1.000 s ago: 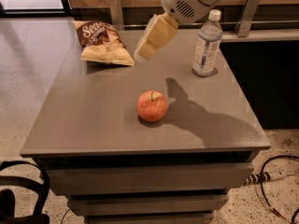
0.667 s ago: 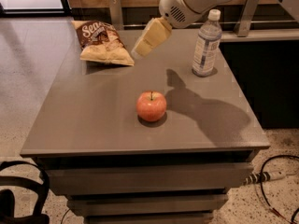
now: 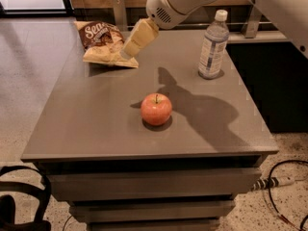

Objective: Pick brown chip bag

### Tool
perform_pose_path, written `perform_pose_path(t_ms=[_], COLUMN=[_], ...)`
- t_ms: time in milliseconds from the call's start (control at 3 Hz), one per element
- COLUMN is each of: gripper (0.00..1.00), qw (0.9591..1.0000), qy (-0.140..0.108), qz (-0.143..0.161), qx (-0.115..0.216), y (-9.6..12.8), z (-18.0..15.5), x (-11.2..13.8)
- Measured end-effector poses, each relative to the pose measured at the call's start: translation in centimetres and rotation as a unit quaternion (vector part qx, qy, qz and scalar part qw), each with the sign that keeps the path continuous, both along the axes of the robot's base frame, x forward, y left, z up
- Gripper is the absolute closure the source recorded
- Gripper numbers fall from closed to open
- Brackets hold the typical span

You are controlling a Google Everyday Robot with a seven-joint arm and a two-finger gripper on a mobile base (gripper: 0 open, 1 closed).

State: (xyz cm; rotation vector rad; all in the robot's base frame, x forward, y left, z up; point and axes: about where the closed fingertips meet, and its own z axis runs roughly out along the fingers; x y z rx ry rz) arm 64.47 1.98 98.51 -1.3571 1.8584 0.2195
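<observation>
The brown chip bag [image 3: 101,41] lies at the far left corner of the grey table [image 3: 96,119], dark brown top with white script, pale yellow lower half. My gripper [image 3: 126,53] reaches down from the white arm at the top and its tan fingers [image 3: 137,36] point down-left, their tips over the bag's right edge. They do not touch the bag yet.
A red apple [image 3: 156,109] sits mid-table toward the front. A clear water bottle [image 3: 213,44] stands at the far right. Drawers are below the tabletop. A black cable [image 3: 284,186] lies on the floor at right, a dark object at bottom left.
My gripper has moved left and down, from between the bag and the bottle to the bag's right edge. The bag, apple and bottle have not moved.
</observation>
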Motion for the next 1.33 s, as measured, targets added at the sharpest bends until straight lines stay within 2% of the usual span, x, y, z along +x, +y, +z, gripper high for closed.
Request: perform_pose_path(t_ms=[1000, 1333], gripper=[0.0, 0.0], qw=[0.9967, 0.9955], qy=[0.067, 0.066], qz=[0.032, 0.041], qx=[0.032, 0.055], y=[9.8, 11.8], z=[-8.4, -9.9], x=[6.9, 9.0])
